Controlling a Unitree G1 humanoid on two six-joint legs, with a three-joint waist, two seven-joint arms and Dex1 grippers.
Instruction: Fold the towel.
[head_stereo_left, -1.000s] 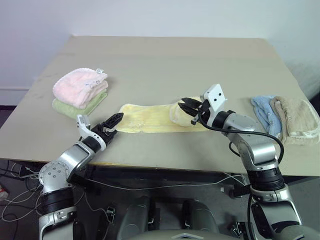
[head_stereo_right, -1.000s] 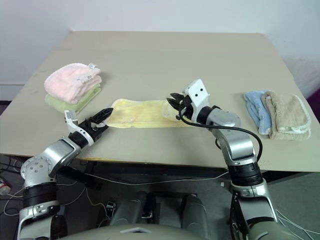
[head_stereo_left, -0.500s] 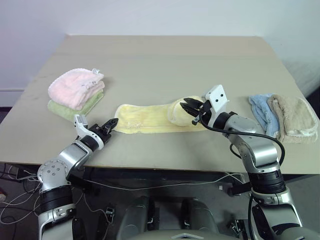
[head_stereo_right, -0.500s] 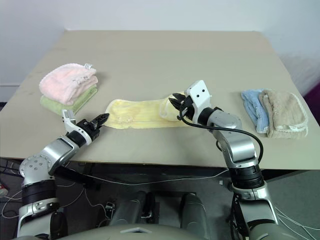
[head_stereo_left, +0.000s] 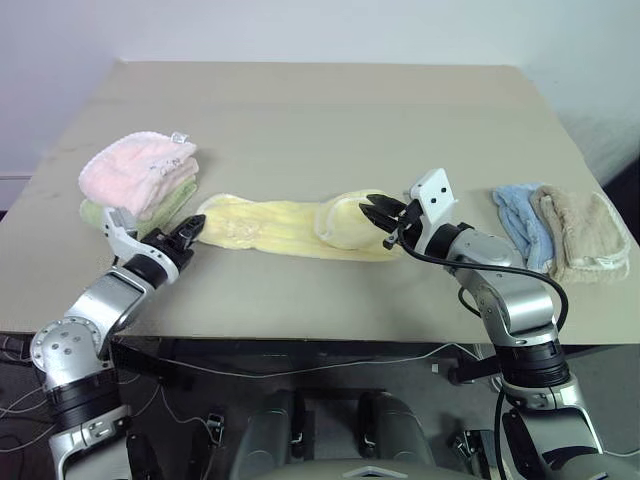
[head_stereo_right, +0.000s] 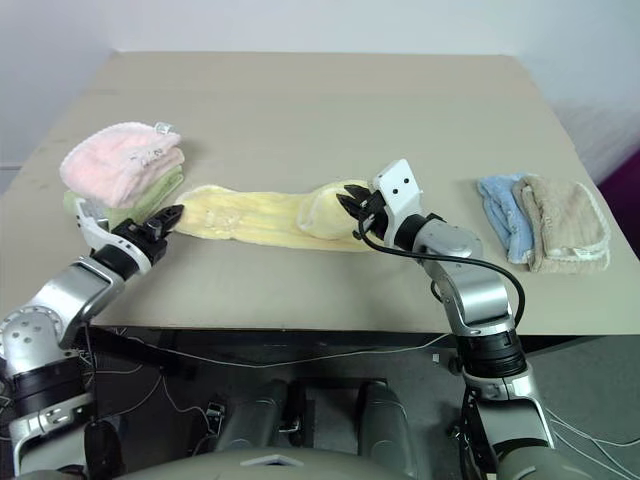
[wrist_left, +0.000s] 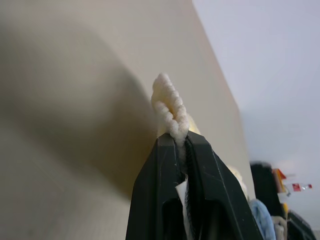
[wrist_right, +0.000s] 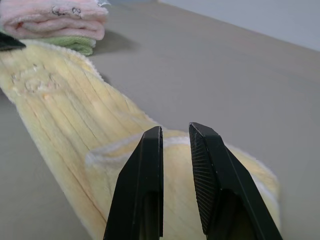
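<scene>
Your left gripper (head_stereo_left: 190, 229) is pinching the left end of the towel (head_stereo_left: 285, 225), which is lying stretched across the table (head_stereo_left: 320, 120), while your right gripper (head_stereo_left: 375, 211) is hovering over the towel's folded-over right end with its fingers narrowly parted, gripping nothing.

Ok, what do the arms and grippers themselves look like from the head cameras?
Both arms are silver-grey metal with black joint bands. Each ends in a gripper of two black, ribbed, tapered fingers: left gripper, right gripper. A white bracket with two holes tops the right wrist, and a black cable loops beneath it.
</scene>
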